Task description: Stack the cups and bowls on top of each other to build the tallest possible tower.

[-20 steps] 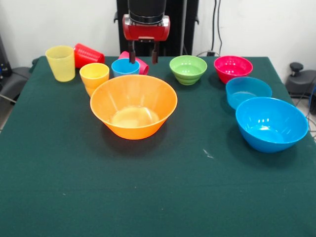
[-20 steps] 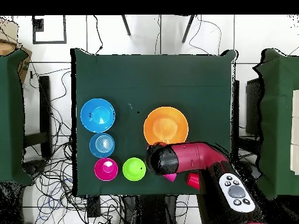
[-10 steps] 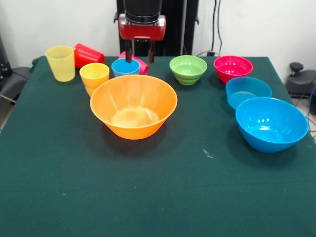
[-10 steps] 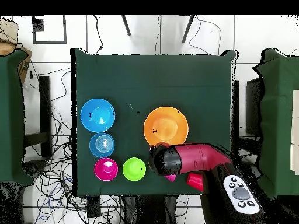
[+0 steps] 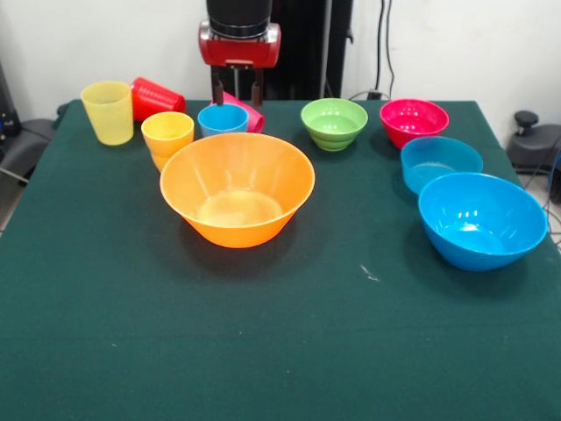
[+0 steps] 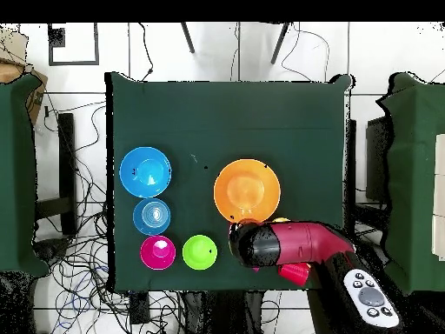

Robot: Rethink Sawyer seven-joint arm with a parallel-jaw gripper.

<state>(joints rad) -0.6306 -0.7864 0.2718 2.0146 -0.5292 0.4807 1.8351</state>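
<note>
My gripper (image 5: 237, 94) hangs open at the table's far edge, just above the light blue cup (image 5: 223, 118) and the pink cup (image 5: 249, 112) lying on its side behind it. The fingers hold nothing. Left of these are the orange cup (image 5: 167, 133), the yellow cup (image 5: 107, 111) and the tipped red cup (image 5: 158, 96). The large orange bowl (image 5: 237, 189) sits in front of the cups. To the right are the green bowl (image 5: 334, 123), magenta bowl (image 5: 414, 121), small blue bowl (image 5: 441, 162) and large blue bowl (image 5: 482, 219). No tower shows; each bowl rests singly.
In the overhead view the red arm (image 6: 291, 246) covers the gripper and most cups beside the orange bowl (image 6: 247, 189). The green table (image 5: 280, 351) is open cloth toward the near side. Cables and other tables surround it.
In the front view the gripper has moved left and risen slightly, staying open. In the overhead view the arm's head has slid right and down. No cup or bowl has moved.
</note>
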